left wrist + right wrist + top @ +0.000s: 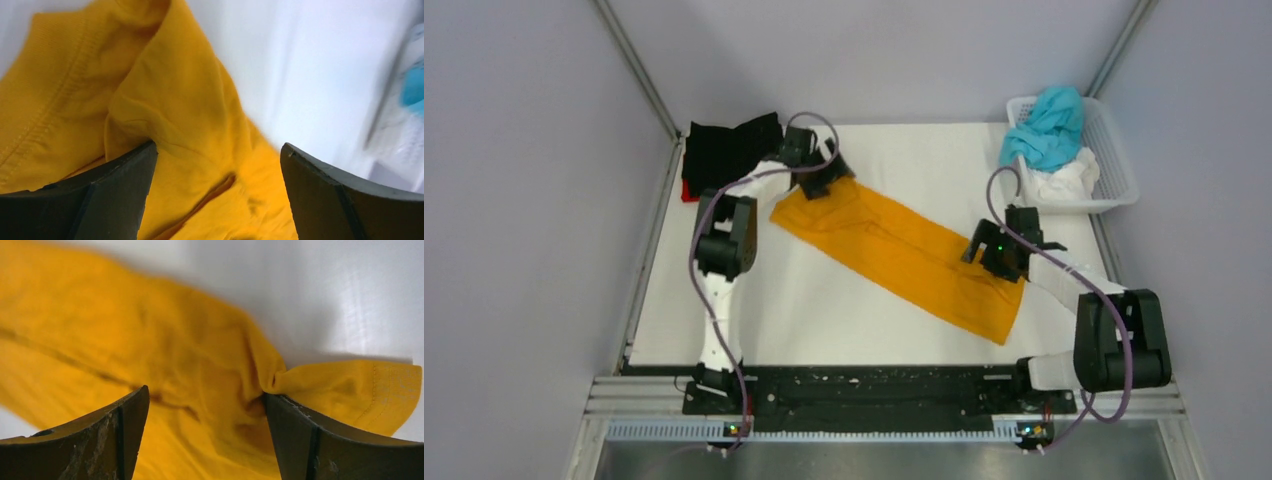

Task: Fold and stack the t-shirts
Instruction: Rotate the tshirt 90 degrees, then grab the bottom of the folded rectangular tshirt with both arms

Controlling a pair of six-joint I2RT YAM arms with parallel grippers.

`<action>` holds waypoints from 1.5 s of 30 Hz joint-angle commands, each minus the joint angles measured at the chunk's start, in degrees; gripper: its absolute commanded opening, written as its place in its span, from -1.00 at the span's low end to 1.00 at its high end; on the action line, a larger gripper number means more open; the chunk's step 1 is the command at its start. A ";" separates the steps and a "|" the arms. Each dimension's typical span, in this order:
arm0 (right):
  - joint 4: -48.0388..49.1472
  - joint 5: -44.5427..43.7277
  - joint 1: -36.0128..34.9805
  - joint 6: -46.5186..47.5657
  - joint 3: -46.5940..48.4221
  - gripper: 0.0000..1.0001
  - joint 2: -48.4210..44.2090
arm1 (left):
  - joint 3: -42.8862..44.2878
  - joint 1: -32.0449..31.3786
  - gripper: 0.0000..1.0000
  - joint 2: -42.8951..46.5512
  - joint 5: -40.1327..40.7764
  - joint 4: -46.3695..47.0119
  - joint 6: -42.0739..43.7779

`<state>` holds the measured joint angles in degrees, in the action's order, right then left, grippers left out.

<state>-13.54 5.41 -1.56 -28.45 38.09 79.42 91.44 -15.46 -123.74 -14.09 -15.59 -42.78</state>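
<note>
orange t-shirt (894,250) is a long strip, left hand (217,146) and right hand (206,391) spread wide over its ends; next, grip and fold crosswise

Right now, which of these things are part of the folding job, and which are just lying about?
Part of the job: orange t-shirt, black t-shirt, red t-shirt beneath it, teal t-shirt, white t-shirt.
Just there: basket, which holds the teal and white ones; table.
</note>
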 commanded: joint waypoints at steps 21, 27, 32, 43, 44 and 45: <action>-19.63 -2.13 -64.76 -17.89 -8.39 0.69 -22.12 | 55.76 -7.74 0.97 -43.39 2.46 28.78 -24.72; -20.63 -15.58 -64.73 -19.03 -4.27 0.97 -36.32 | 55.40 -8.29 0.98 -34.55 -0.87 26.00 -17.76; -23.55 -19.37 -64.74 -21.27 -3.85 0.97 -43.61 | 45.81 -10.36 0.98 -17.32 -5.28 16.68 -6.54; -39.13 -18.99 -59.69 -26.43 -4.42 0.96 -40.31 | -20.44 -27.00 0.97 38.98 18.49 1.32 2.13; -38.93 -17.82 -58.67 -26.64 -5.26 0.91 -39.89 | -26.87 -28.98 0.97 43.30 20.66 1.88 -0.36; -38.18 -16.56 -57.99 -26.36 -6.04 0.88 -39.59 | -32.86 -31.21 0.97 47.11 23.18 1.58 -2.81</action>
<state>-49.34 -14.35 -62.46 -53.52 33.34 38.87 80.66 -42.06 -86.06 -3.20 -9.50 -40.82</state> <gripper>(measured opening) 0.966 0.986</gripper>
